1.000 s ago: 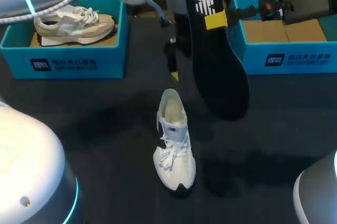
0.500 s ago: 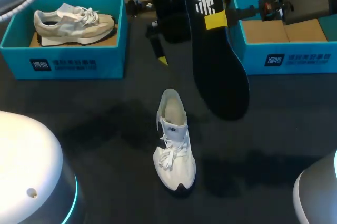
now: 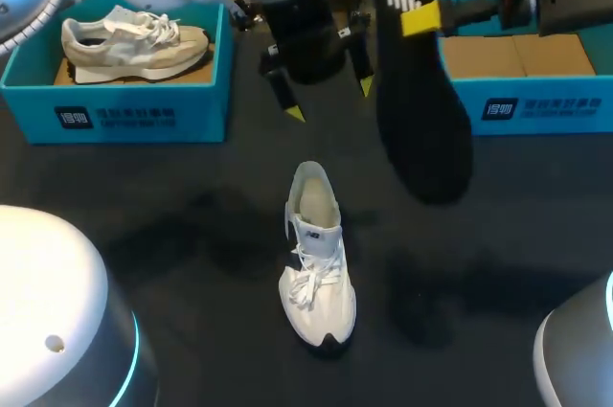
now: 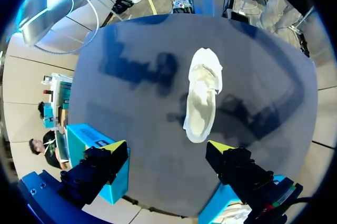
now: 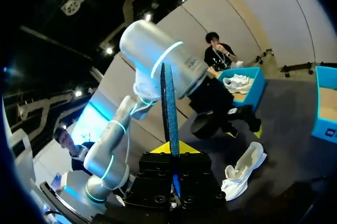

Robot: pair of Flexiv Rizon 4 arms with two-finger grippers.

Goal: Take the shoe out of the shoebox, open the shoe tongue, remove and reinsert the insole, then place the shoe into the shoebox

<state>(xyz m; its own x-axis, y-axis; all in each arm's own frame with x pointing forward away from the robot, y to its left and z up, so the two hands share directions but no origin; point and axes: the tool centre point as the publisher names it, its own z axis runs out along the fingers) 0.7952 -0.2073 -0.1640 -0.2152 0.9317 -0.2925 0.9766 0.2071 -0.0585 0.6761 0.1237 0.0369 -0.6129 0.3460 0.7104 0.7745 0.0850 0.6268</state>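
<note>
The right claw point(image 3: 421, 19) pinches the insole point(image 3: 426, 120) aloft at the shoe's point(image 3: 316, 263) one o'clock, likely for reinsertion. The left claw point(image 3: 330, 99) hovers spread at twelve, perhaps to steady it.

Beige sneaker point(image 3: 134, 43) in a blue box point(image 3: 115, 116) on dark table point(image 3: 182, 244)

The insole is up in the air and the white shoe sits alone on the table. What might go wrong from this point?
1. The right gripper pinches the insole near one end only, so its long free part may swing or slip.
2. The shoe stands unheld, the open left gripper hovering apart from it, so pushing the insole in may shove or tip it.
3. The left gripper hangs close to the insole; they may collide.
</note>
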